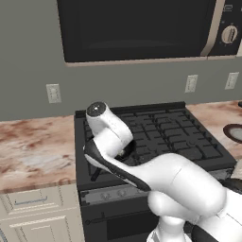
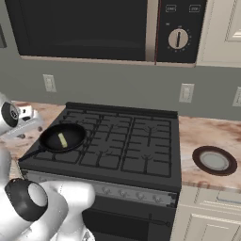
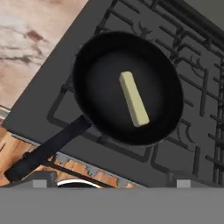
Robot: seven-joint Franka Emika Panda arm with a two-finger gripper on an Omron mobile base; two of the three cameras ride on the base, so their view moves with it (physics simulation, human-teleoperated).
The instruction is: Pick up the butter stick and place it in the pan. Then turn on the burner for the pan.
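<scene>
Nearest you, the pan [image 3: 127,87] handle runs out over the stove [image 2: 141,155] front edge; the pan sits on the front-left burner [image 3: 83,118] grate; the butter stick [image 3: 134,99] lies flat inside the pan, near its centre; gripper [image 2: 26,115] hangs above the pan; you cannot tell its opening.

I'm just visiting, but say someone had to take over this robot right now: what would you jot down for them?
Hand: its fingertips sit at the bottom edge of the hand view, above the pan; open or shut is unclear, and it holds nothing.
Butter stick: lying flat inside the pan.
Pan: on the stove's front left burner, handle pointing off the front edge.
Done: butter is in the pan.
Left: turn on that burner with a knob on the front panel.
</scene>
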